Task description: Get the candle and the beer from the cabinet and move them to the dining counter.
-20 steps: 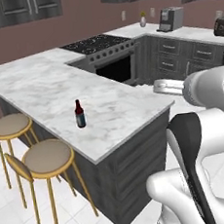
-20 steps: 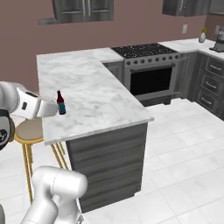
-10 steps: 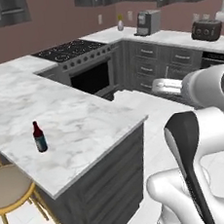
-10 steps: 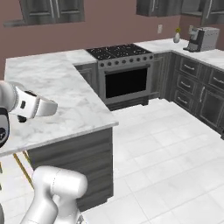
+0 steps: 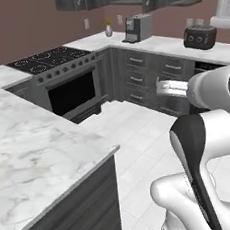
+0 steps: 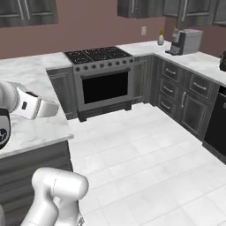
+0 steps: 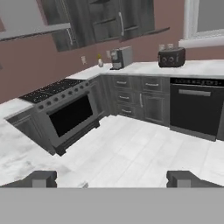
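My tool [image 7: 112,178] hangs released and empty, both tips spread wide at the bottom of the hand view with nothing between them. What has changed is the whole outlook. A second ago the beer stood upright on the marble tabletop [image 5: 35,145] of the dining counter, and half a second ago it had slid toward 9 o'clock in the left base view. Now that part of the slab has passed out of frame. This is my base swinging round, not the bottle moving, so I judge the beer delivered and the candle still to fetch. From the hand view, the cabinet [image 7: 105,22] sits at 12 o'clock, and its shelves look exposed beside a slim handle. The candle I cannot make out at this range; it is too small to tell. The stove [image 7: 65,109] lies at 9 o'clock. The coffee machine [image 7: 121,57] and a little vase [image 7: 100,62] stand on the far worktop just under the cabinet, and the toaster [image 7: 171,57] is at 1 o'clock. The dishwasher [image 7: 194,109] is at 3 o'clock. The pale floor between looks open. The corner of the tabletop at my 7 o'clock is what my arm could clip, and the cabinet crowds the reach upward.
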